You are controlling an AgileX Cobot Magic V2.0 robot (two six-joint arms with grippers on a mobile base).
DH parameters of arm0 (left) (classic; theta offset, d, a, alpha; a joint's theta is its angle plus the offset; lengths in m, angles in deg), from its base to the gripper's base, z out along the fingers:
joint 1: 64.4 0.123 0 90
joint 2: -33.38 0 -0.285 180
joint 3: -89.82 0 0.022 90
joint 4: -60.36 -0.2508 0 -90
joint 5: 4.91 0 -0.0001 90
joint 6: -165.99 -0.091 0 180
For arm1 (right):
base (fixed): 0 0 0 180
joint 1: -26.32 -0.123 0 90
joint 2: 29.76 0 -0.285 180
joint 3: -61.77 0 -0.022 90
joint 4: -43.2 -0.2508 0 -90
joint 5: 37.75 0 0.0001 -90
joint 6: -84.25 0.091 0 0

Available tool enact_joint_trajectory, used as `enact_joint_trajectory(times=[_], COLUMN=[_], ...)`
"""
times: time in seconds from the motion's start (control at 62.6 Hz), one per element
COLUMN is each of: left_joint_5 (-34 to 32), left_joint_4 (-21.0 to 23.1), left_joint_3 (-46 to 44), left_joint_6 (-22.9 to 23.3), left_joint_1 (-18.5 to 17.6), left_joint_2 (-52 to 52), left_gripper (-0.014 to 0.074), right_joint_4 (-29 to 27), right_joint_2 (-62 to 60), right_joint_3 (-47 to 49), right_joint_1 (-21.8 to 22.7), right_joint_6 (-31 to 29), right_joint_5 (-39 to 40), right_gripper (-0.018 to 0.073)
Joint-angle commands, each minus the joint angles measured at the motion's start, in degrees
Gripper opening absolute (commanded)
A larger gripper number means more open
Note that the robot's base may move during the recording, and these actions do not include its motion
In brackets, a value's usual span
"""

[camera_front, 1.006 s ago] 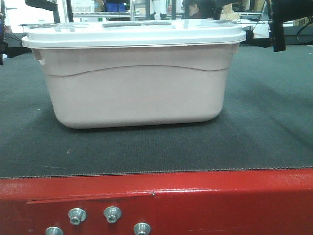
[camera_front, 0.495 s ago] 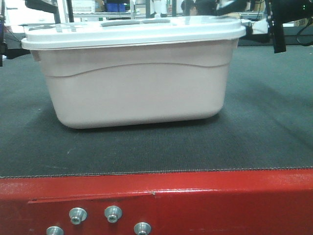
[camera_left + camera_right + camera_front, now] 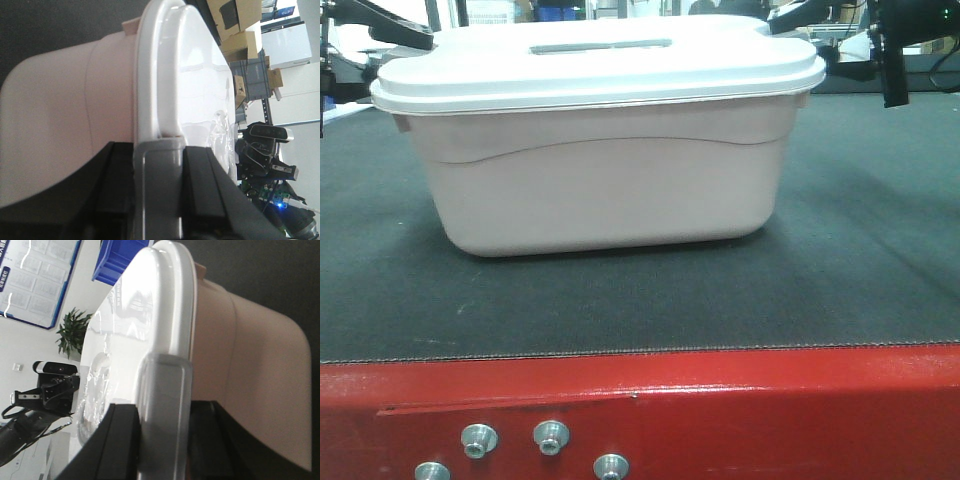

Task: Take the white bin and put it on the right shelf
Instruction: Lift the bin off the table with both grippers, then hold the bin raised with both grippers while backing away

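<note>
Locate the white bin (image 3: pixel 600 170) spanning the gap between the left gripper (image 3: pixel 159 155) and the right gripper (image 3: pixel 164 407), with one short end at each, over the grey carpeted table (image 3: pixel 860 250). Not possible to confirm from the front view whether resting on the carpet or held just clear of it. Right shelf: not shown in any view.

**Gripper state**
- Left gripper: closed down on the grey clasp (image 3: pixel 157 180) at the rim of the lid (image 3: pixel 590 60), one black finger (image 3: pixel 117 190) on each side of it.
- Right gripper: same condition at the opposite end, clamped across the matching clasp, fingers flanking it.

**Handling**
- Treat as bulky and thin-walled. Expect flex in the moulded plastic sides and in the lid under load.
- Assume low friction on the smooth, glossy surfaces just beyond the fingertips.
- Treat contents and weight as unknown, given the opaque walls.

**Hold points**
- Keep hold at the two end clasps, directly between the fingers.
- Apply equal squeeze at both ends and keep both ends level.
- Guard against clasp release and loss of the tub body below the grippers.
- Avoid sudden sideways moves.
</note>
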Motion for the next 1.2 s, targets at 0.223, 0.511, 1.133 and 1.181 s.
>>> enact_joint_trajectory(times=[0.223, 0.511, 1.133, 1.181], left_joint_5=[11.5, 11.5, 11.4, 11.4], left_joint_4=[11.9, 11.8, 1.5, 0.6], left_joint_3=[-3.6, -9.8, -13.3, -13.3], left_joint_6=[-3.1, -3.1, -7.6, -7.6], left_joint_1=[-0.6, -0.6, -0.6, -0.6], left_joint_2=[5.9, 13.5, 33.3, 34.3], left_gripper=[-0.0117, -0.0117, -0.0117, -0.0117], right_joint_4=[-19.0, -19.2, -15.5, -14.5], right_joint_2=[-4.1, -12.4, -37.5, -39.0], right_joint_3=[1.7, 2.3, 2.3, 2.3], right_joint_1=[-0.4, -0.4, -0.4, -0.4], right_joint_6=[-7.5, -10.5, -14.8, -14.8], right_joint_5=[-14.9, -14.9, -14.9, -14.9], right_gripper=[0.0089, 0.0089, 0.0089, 0.0089])
